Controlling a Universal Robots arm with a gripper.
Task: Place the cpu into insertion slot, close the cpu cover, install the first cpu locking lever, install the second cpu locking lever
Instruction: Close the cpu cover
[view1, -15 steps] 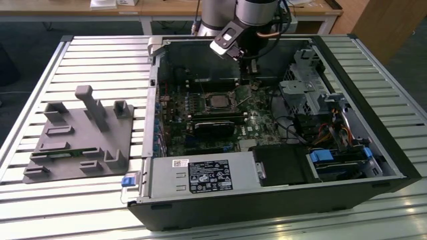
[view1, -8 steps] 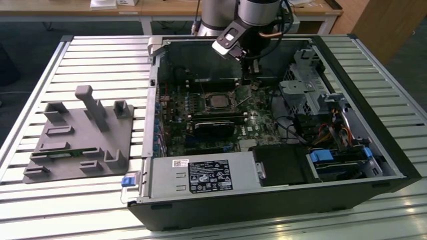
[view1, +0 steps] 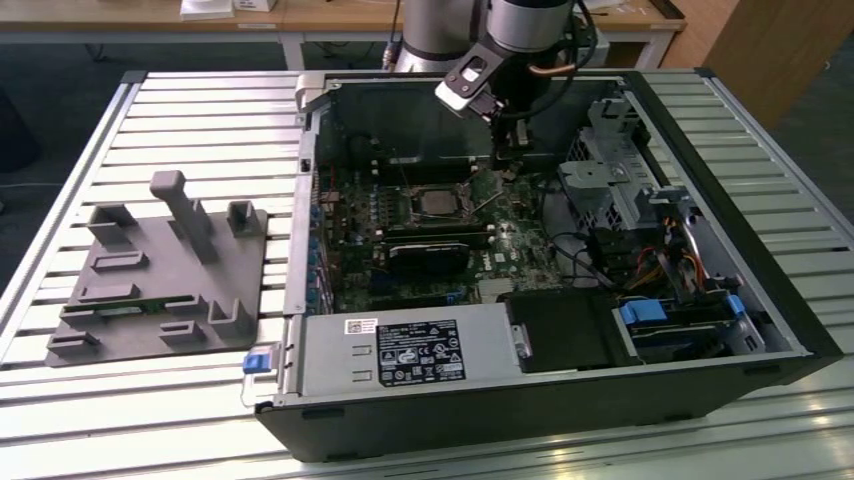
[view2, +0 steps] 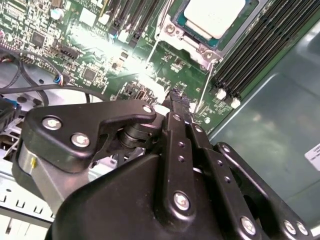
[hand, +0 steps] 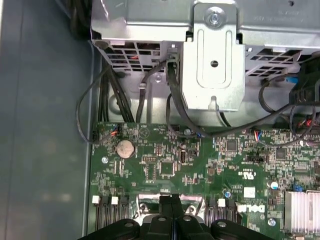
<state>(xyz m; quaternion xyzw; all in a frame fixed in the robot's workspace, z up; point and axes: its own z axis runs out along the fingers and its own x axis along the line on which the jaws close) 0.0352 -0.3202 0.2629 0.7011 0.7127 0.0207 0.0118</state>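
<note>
Arm upright inside case (view1: 534, 400), gripper (view2: 177, 97) fingers pressed together near motherboard (hand: 165, 167) edge; cpu (view2: 215, 15) pale silver, seated under cpu cover (view2: 168, 28).

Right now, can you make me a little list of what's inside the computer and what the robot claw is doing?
place: open computer case on a slatted table
chip: silver square chip lying inside a metal frame on the green board
claw: gripper low over the board, fingers together
lever: thin metal rod running from the frame's corner to the fingertips; not pinched
beside the case: grey holder block
</note>
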